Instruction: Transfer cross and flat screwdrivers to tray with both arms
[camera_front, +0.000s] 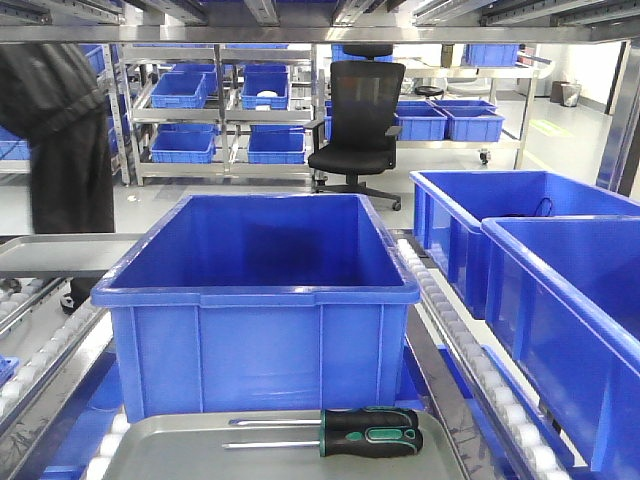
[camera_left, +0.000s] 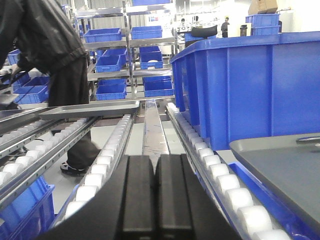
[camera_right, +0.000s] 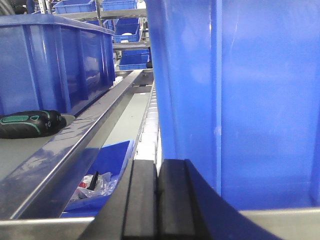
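Note:
Two screwdrivers with black and green handles lie side by side on the grey metal tray (camera_front: 170, 450) at the front, shafts pointing left: one (camera_front: 372, 418) just behind the other (camera_front: 372, 441). I cannot tell which tip is cross and which is flat. One handle (camera_right: 30, 124) shows at the left of the right wrist view, and a shaft tip (camera_left: 307, 140) shows over the tray (camera_left: 280, 170) in the left wrist view. My left gripper (camera_left: 156, 162) is shut and empty, low beside the tray's left. My right gripper (camera_right: 157, 167) is shut and empty, to the tray's right.
A large empty blue bin (camera_front: 260, 300) stands right behind the tray. Two more blue bins (camera_front: 560, 290) stand at the right, one wall (camera_right: 240, 100) close to my right gripper. Roller rails (camera_left: 110, 155) run on both sides. A person in black (camera_left: 55, 55) stands at the left.

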